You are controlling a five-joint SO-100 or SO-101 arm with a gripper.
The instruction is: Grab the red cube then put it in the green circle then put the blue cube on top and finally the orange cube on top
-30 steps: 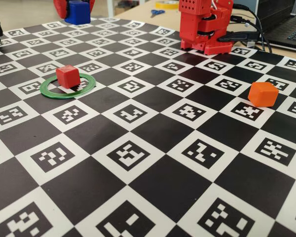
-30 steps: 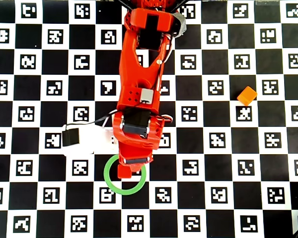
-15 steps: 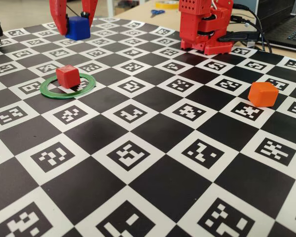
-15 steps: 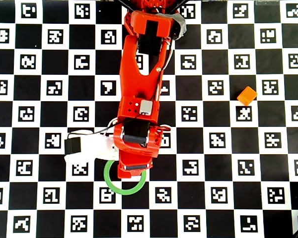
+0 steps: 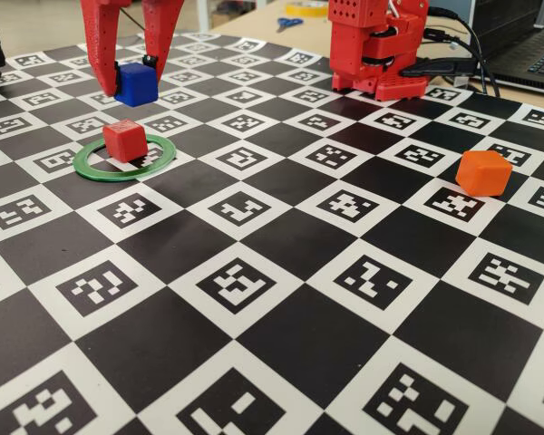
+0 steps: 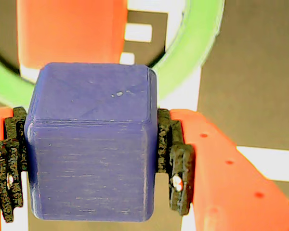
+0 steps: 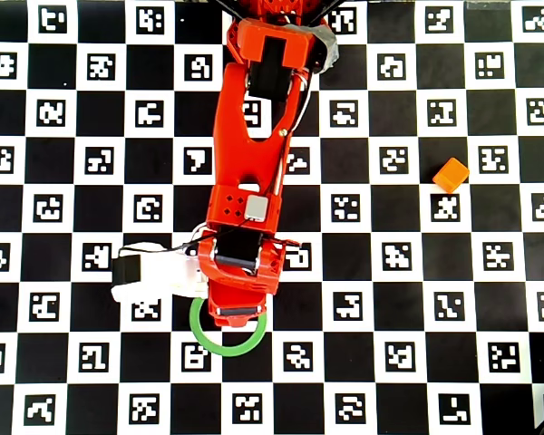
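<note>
Your claw [image 5: 134,80] grips the blue cube [image 5: 136,83] firmly between both pads, poised just above the red cube [image 5: 125,140] inside the green circle [image 5: 163,160], ready for stacking.

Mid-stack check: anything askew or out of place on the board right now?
Nothing stands out. The red cube sits inside the green circle, the blue cube is gripped squarely above it, and the orange cube waits off to the right.
</note>
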